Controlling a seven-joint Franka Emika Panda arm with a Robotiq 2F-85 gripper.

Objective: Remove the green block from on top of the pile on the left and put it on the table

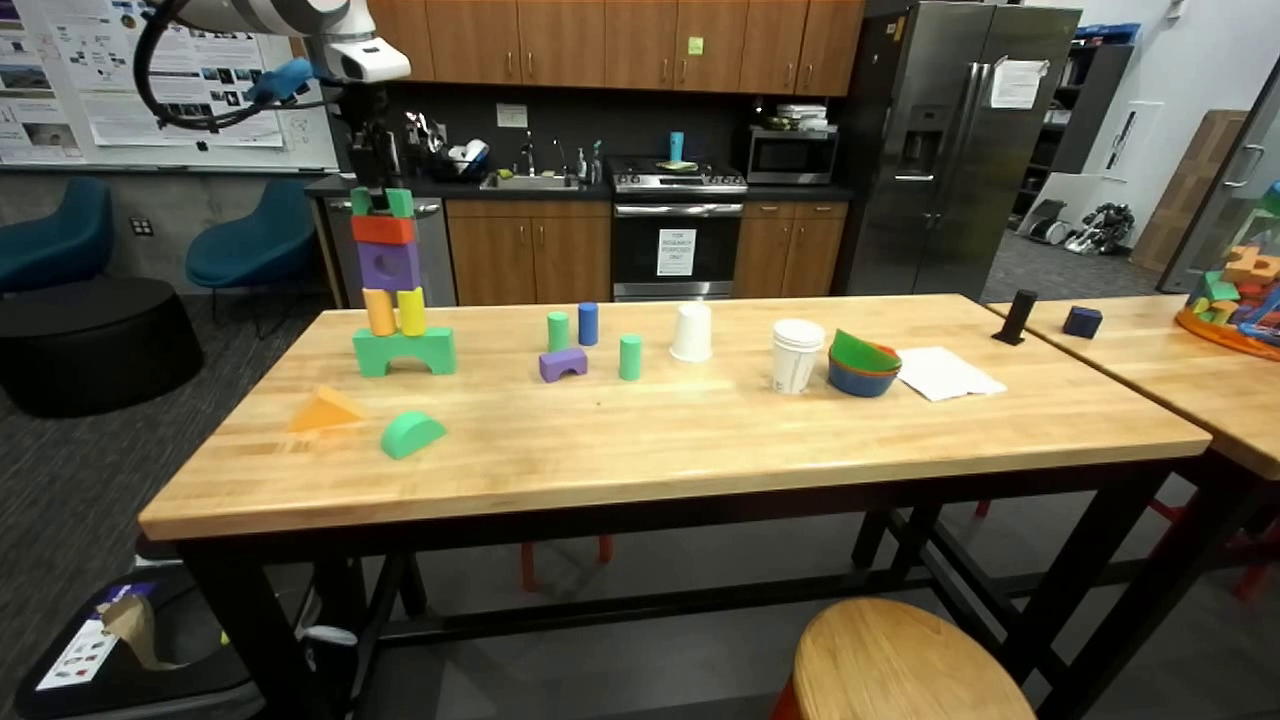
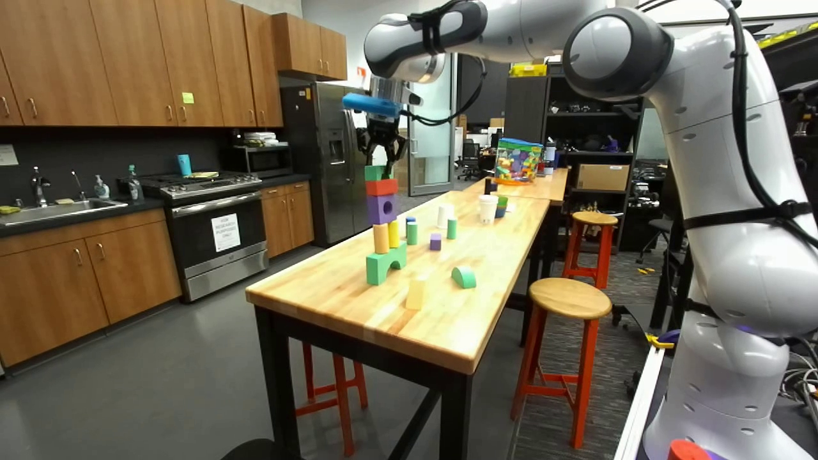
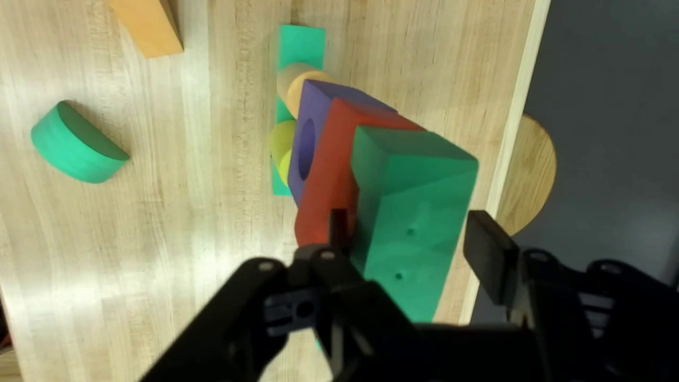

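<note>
The green block lies on top of the pile at the table's end; it also shows in an exterior view and the wrist view. Below it are a red block, a purple block with a hole, orange and yellow cylinders and a green arch. My gripper is open around the green block, one finger on each side. The right finger stands apart from it in the wrist view; I cannot tell whether the left one touches it.
An orange triangle and a green half-round lie on the table near the pile. Green cylinders, a blue cylinder, a purple arch, white cups and bowls stand further along.
</note>
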